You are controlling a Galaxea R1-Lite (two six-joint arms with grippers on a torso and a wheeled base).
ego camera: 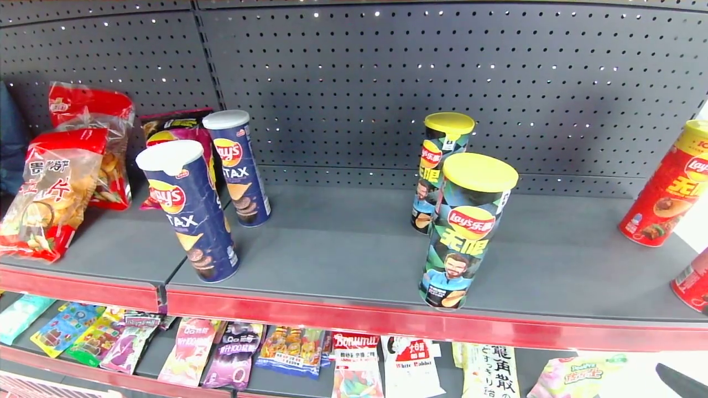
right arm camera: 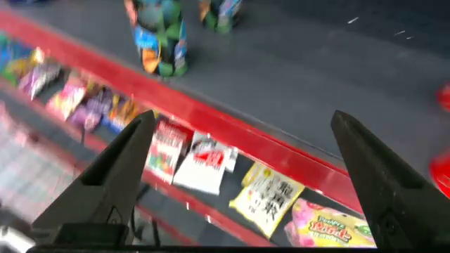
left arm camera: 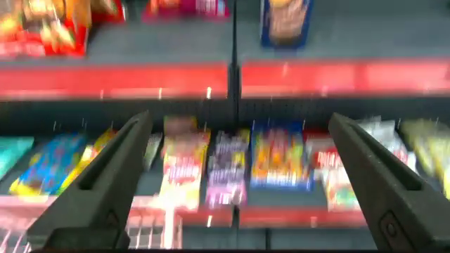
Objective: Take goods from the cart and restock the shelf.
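Grey pegboard shelf (ego camera: 354,249) with a red front lip (ego camera: 387,323), straight ahead. Left gripper (left arm camera: 239,119) spread wide, holding nothing, facing the lower tier of flat sweet packets (left arm camera: 232,161) under that lip. Above it, blurred, what is probably a blue can (left arm camera: 285,21). Right gripper (right arm camera: 242,116) likewise spread and empty, hanging just off the lip's front, near the front green can (right arm camera: 160,39) with its yellow lid but apart from it. Farther out on the upper tier: second green can (ego camera: 441,166) upright behind the first, two blue cans (ego camera: 188,213) with white lids upright to the left, red-and-clear snack bags (ego camera: 50,193) leaning at the far left, two red cans (ego camera: 666,188) at the right edge.
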